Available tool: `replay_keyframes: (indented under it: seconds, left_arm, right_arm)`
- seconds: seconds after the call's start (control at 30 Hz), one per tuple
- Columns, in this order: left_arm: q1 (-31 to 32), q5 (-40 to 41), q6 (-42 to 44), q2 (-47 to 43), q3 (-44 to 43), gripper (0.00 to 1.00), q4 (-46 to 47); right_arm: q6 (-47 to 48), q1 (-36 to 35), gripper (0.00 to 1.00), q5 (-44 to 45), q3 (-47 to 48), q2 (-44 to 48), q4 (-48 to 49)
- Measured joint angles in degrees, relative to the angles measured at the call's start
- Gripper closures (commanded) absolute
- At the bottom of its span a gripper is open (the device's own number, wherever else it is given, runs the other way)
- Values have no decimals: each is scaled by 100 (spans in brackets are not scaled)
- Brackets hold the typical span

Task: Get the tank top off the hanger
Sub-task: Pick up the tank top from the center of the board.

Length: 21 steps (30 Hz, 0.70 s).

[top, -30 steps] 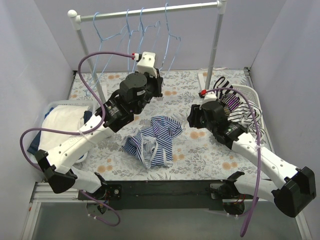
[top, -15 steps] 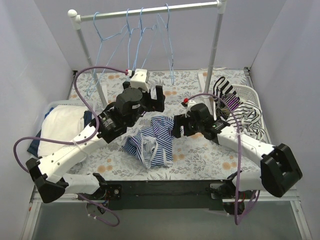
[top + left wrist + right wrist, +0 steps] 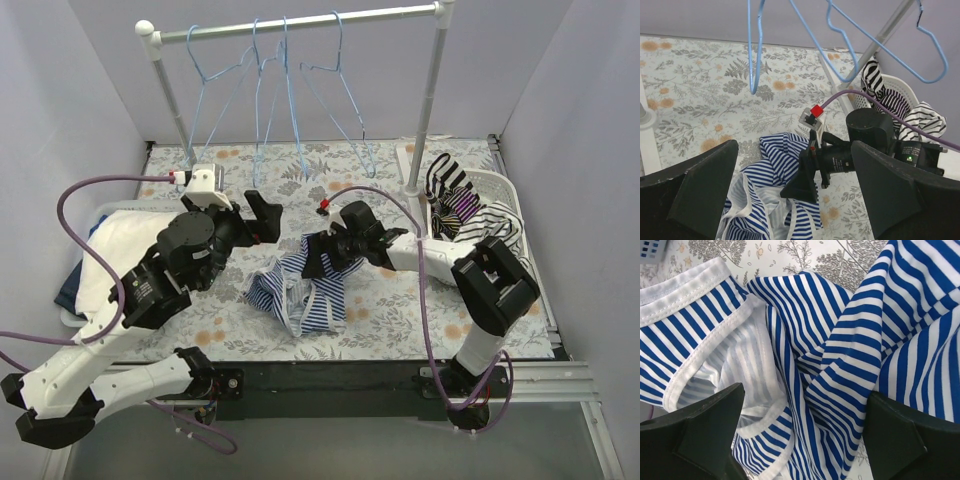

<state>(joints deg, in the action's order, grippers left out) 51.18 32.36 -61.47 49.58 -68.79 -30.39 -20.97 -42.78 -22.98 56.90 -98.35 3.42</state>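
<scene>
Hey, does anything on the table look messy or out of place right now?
The blue-striped tank top lies crumpled in a heap on the floral table, under the open right gripper. In the white basket at the right, striped clothes spill over the rim. The hangers hang bare.

The table (image 3: 400, 300) is wearing a flowery cloth. The striped blue and white tank top (image 3: 300, 285) is lying crumpled on it, right under the right gripper (image 3: 315, 258) and just to the right of the left gripper (image 3: 262, 222). A white basket (image 3: 497, 183) of striped clothes is sitting well off to the right of the right gripper. A pile of white cloth (image 3: 125, 255) is lying to the left of the left gripper. The rack (image 3: 425, 110) is standing on the table past both grippers.
</scene>
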Motion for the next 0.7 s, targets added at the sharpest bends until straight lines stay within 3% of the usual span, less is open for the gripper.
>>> replay_keyframes:
  seconds: [0.2,0.43,0.5,0.53,0.7]
  left_arm:
    - [0,83,-280,-26,186,2,-343]
    - [0,122,-376,-11,269,2,-496]
    - [0,122,-380,0,269,2,-525]
    - [0,122,-378,4,269,2,-525]
    - [0,138,-396,4,275,2,-568]
  right_arm:
    - [114,-332,1,267,205,-264,-129]
    - [267,-994,1,1425,435,-481,-599]
    - [221,-1099,6,1784,459,-514,-647]
    - [192,-1117,15,1919,461,-518,-658]
    - [66,-1123,36,2531,466,-564,-695]
